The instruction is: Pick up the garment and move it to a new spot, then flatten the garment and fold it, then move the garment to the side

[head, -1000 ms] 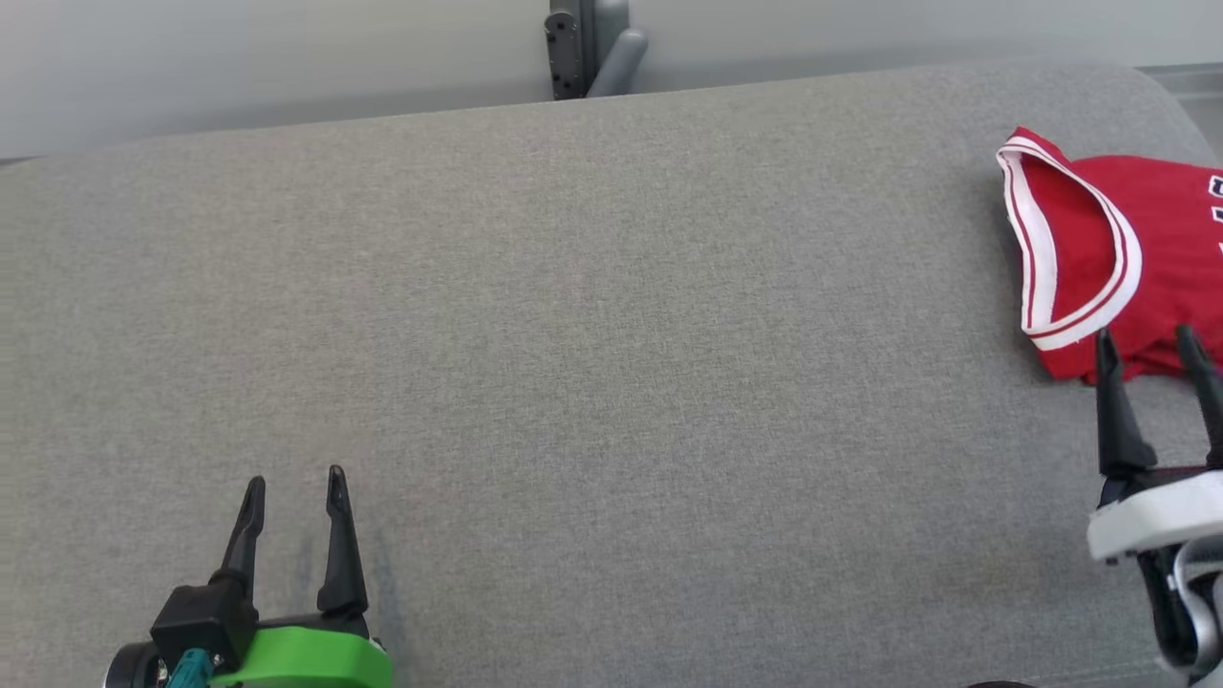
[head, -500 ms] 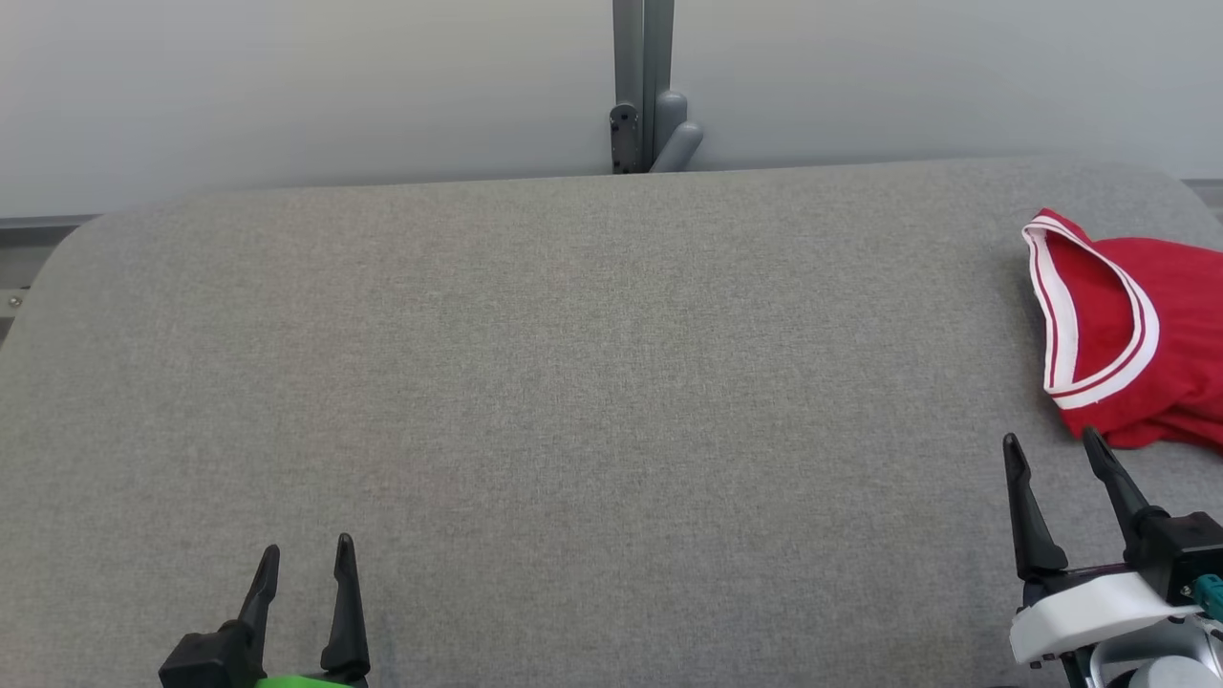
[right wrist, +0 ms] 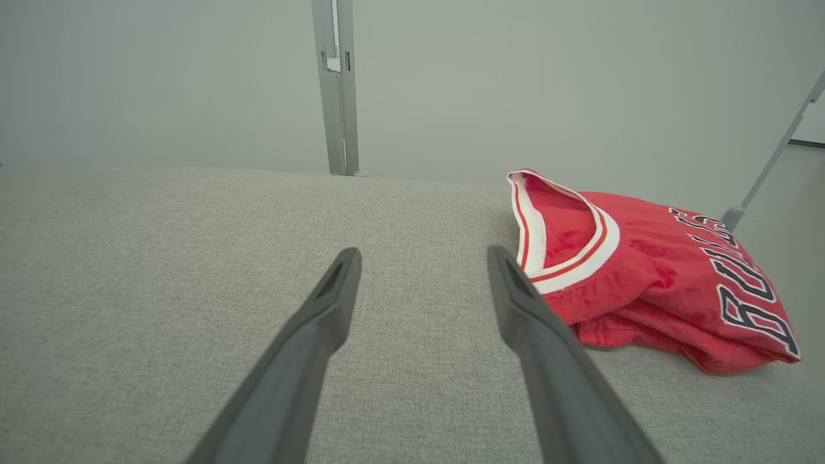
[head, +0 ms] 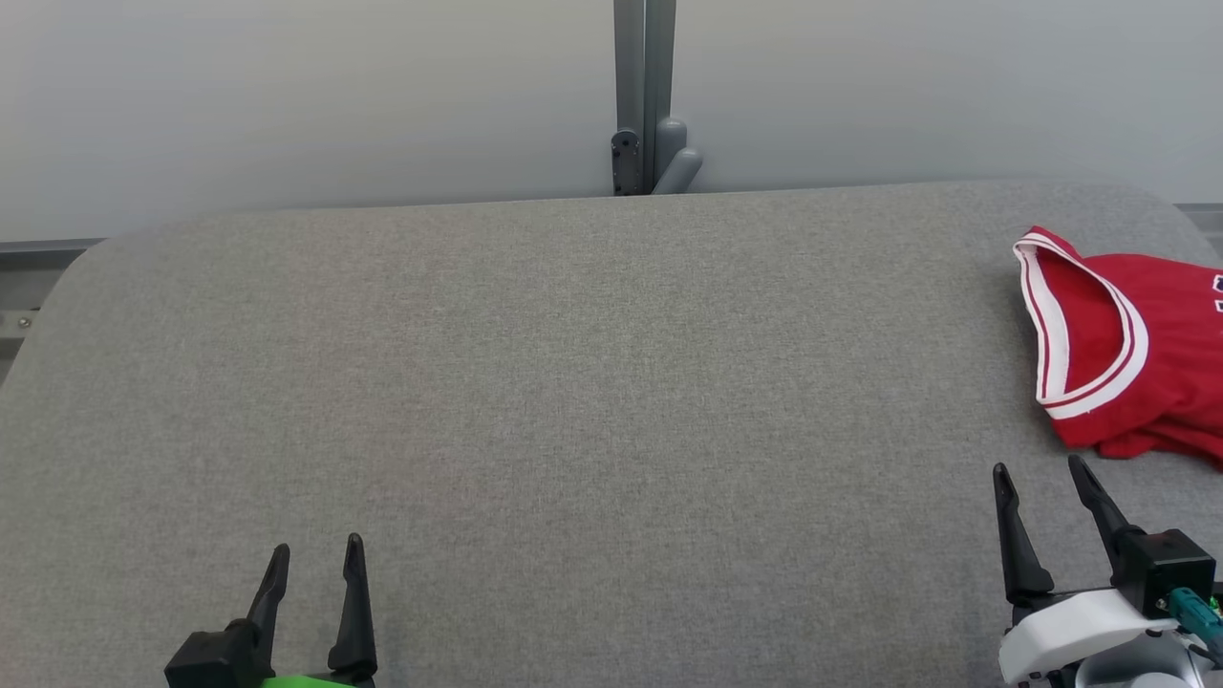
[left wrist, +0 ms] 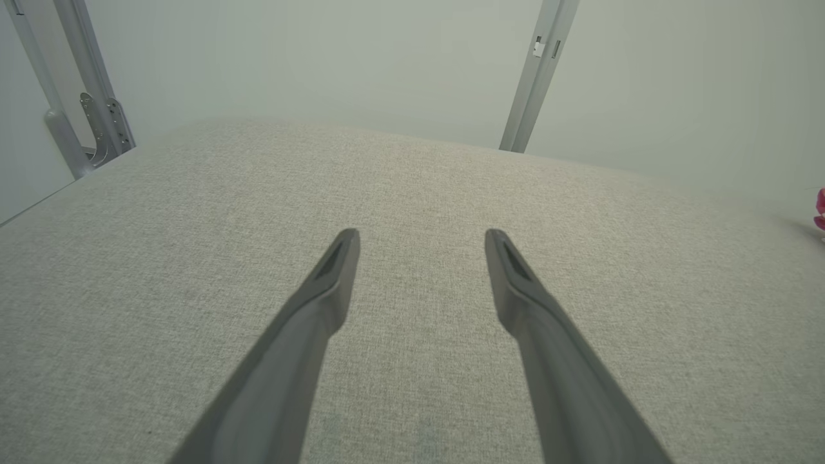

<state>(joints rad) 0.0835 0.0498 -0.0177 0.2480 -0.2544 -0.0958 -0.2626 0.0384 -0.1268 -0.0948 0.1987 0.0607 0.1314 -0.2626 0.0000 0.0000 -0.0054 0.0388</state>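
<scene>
There was one red fabric jersey with white-banded trim [head: 1147, 325], lying at the right end of the one grey fabric-covered worktop [head: 573, 382]. Two tools stood over the worktop's near edge, the left tool [head: 317, 547] and the right tool [head: 1039, 466]. Each had two long dark fingers [head: 1015, 540], four in all. Behind the worktop's far edge, the left wrist view showed two grey metal posts [left wrist: 536, 80].
</scene>
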